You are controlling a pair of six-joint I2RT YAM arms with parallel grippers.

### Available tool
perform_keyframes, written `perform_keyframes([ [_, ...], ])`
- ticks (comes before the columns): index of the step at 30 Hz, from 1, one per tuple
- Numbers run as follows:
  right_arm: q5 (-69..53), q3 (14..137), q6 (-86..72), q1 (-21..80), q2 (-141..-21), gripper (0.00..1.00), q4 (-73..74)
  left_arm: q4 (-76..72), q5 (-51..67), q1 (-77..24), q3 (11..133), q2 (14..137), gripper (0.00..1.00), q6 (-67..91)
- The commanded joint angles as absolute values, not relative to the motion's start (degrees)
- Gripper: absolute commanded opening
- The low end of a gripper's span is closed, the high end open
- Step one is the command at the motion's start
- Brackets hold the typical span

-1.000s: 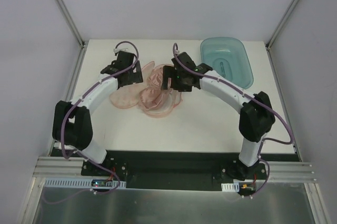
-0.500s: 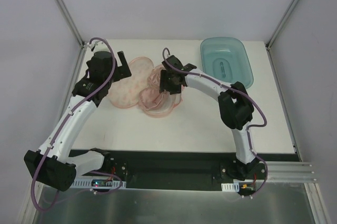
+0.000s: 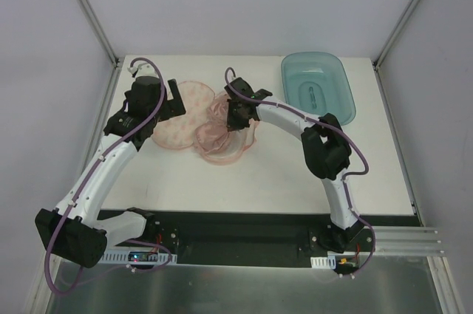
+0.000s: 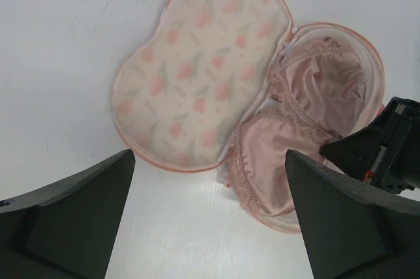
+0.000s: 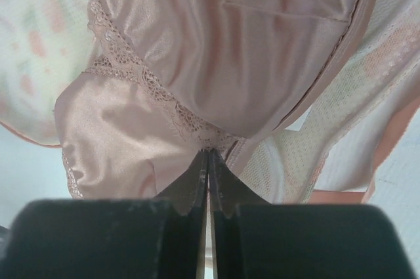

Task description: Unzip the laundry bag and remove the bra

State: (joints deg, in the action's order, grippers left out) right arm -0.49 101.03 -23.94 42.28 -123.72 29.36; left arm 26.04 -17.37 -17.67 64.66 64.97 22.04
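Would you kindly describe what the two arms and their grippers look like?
The left arm and right arm share white rounded links, bulky black joints and a loose purple cable each. The left gripper and right gripper have plain matte black wedge-shaped fingers; no markings show.

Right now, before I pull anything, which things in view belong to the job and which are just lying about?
Part of the job:
- laundry bag, unzipped and spread open
- bra, lying in the bag's other half
- right pincer, shut at the bra's centre
- left pincer, open above the bag

Lying about:
- teal basin, at the far right of the table, apart from the bag
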Motion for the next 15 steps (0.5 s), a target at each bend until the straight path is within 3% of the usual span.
perform_keyframes([
  [1, -0.36, 102.75, -23.12, 42.63, -119.89, 0.01, 29.44, 26.02, -15.82, -17.93, 63.90, 64.69, 0.99, 21.88],
  [15, 9.92, 98.08, -14.95, 42.63, -99.33, 0.01, 31.11, 26.02, -15.56, -17.93, 64.07, 65.30, 0.99, 22.50],
])
